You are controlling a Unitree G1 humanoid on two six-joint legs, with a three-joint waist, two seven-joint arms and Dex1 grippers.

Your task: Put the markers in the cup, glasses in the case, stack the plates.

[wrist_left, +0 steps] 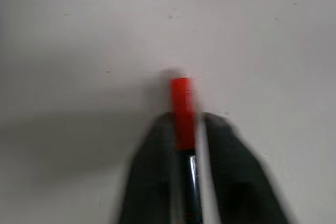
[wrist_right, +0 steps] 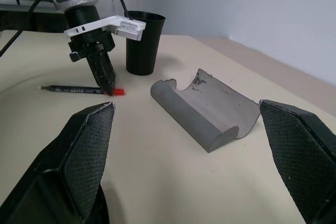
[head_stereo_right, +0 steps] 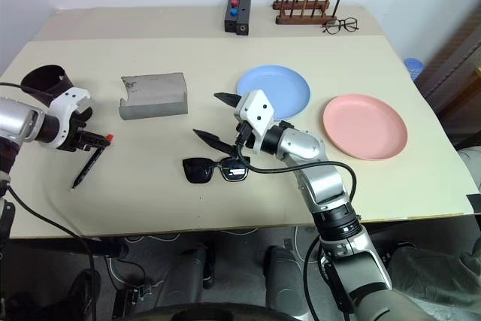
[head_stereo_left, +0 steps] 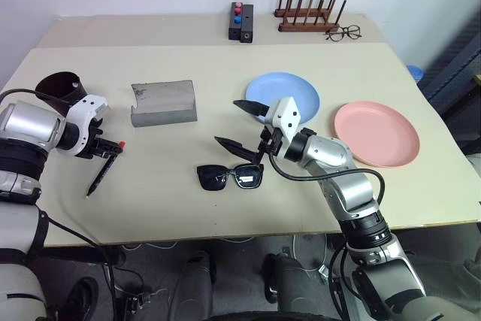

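In the head views, the left gripper (head_stereo_left: 107, 148) at the left edge of the frame has its fingers pinched on the marker (head_stereo_left: 103, 168) near its red cap, the pen still lying on the table (head_stereo_left: 225, 65). The cup (head_stereo_left: 62, 86) stands just above it, upper left. At centre the right gripper (head_stereo_left: 239, 124) hangs spread wide and empty above the sunglasses (head_stereo_left: 229, 177); the grey case (head_stereo_left: 163, 101) lies open up and to the left. The blue plate (head_stereo_left: 301, 88) and pink plate (head_stereo_left: 376, 133) sit side by side at right, unstacked.

The left wrist view shows two dark fingers (wrist_left: 152, 166) tight on the pen (blurred, so the contact is probably firm).

In the right wrist view, the cup appears at upper centre and the case at middle right.

No part of the task is finished; the marker is merely gripped.
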